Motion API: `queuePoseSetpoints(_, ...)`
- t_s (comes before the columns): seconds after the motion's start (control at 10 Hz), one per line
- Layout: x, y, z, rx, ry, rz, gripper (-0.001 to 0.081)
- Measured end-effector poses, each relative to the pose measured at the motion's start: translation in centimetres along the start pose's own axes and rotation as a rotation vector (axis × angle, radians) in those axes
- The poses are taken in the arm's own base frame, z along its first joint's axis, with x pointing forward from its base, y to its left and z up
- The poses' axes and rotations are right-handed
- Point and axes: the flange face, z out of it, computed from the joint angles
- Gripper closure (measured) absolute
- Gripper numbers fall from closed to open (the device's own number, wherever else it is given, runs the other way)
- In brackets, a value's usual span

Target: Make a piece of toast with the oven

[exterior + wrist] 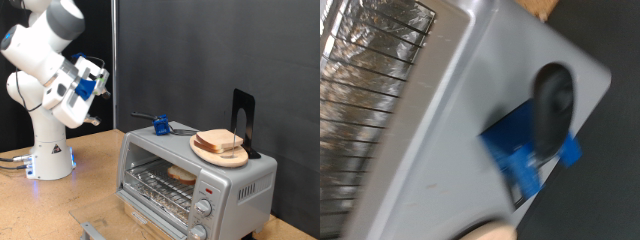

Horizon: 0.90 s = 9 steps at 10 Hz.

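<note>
Exterior view: arm (45, 75) raised, well apart from oven (195, 175) | oven door down, one toast (181, 173) on rack, more on plate (222, 148) atop | gripper (95, 72) empty, jaws open | blue tool (160, 125) on oven top | risk: descending arm may knock plate or tool off.

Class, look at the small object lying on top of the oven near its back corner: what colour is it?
The small object is blue, with a black part; the wrist view shows it best.
</note>
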Motion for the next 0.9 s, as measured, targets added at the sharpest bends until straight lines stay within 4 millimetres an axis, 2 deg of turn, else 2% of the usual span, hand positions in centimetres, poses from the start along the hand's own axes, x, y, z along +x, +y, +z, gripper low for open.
queuePoseSetpoints(0.2,0.7,3.2,-2.4,0.062,0.054,0.166,-0.0003)
queuePoseSetpoints(0.5,2.2,7.0,-5.1,0.101,0.085,0.272,-0.0003)
queuePoseSetpoints(0.8,5.2,10.4,-6.4,0.087,0.065,0.291,-0.0003)
queuePoseSetpoints(0.9,5.1,10.2,-6.3,0.089,0.066,0.291,-0.0003)
